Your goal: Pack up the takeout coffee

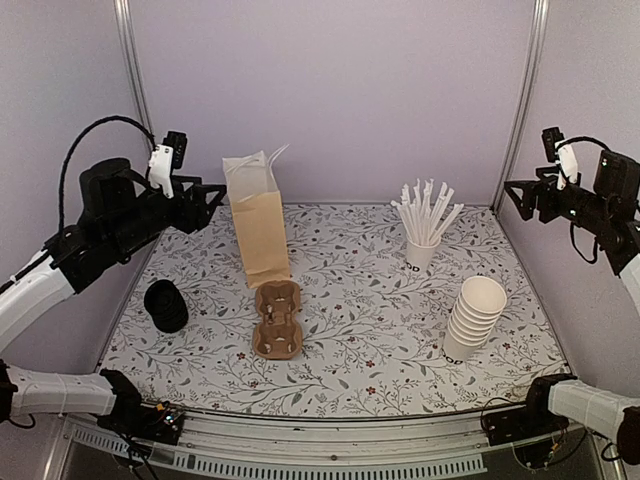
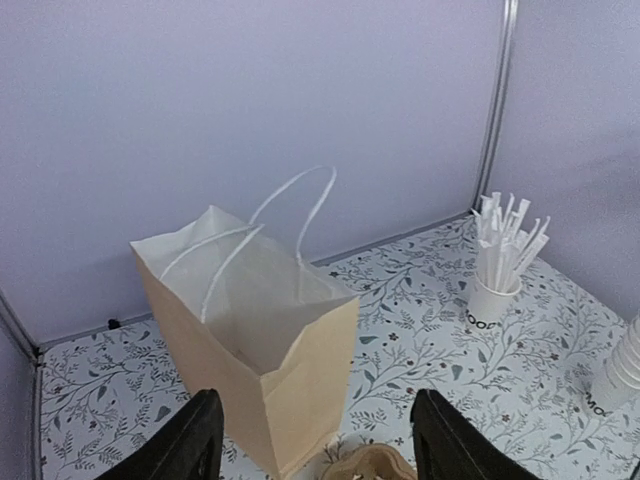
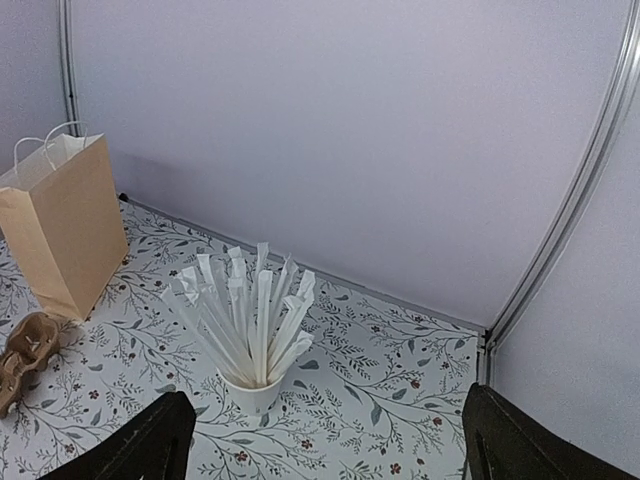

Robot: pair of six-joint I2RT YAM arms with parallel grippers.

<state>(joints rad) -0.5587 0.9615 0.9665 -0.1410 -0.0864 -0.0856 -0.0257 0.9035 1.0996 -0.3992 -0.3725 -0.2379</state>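
No takeout coffee shows in any view. A brown paper bag (image 1: 260, 235) with white handles stands open at the back left of the table, and the left wrist view looks down into the bag (image 2: 250, 340), whose visible inside is bare. My left gripper (image 1: 208, 194) hangs high to the left of the bag; in its own view the left gripper (image 2: 318, 445) is open with nothing between its fingers. My right gripper (image 1: 516, 196) is raised at the far right, and in the right wrist view this gripper (image 3: 330, 445) is open wide and empty.
A brown cardboard cup carrier (image 1: 278, 320) lies in front of the bag. A stack of black lids (image 1: 166, 305) sits at the left edge. A white cup of wrapped straws (image 1: 422, 235) stands at the back right, with a stack of lidless white cups (image 1: 475, 318) nearer.
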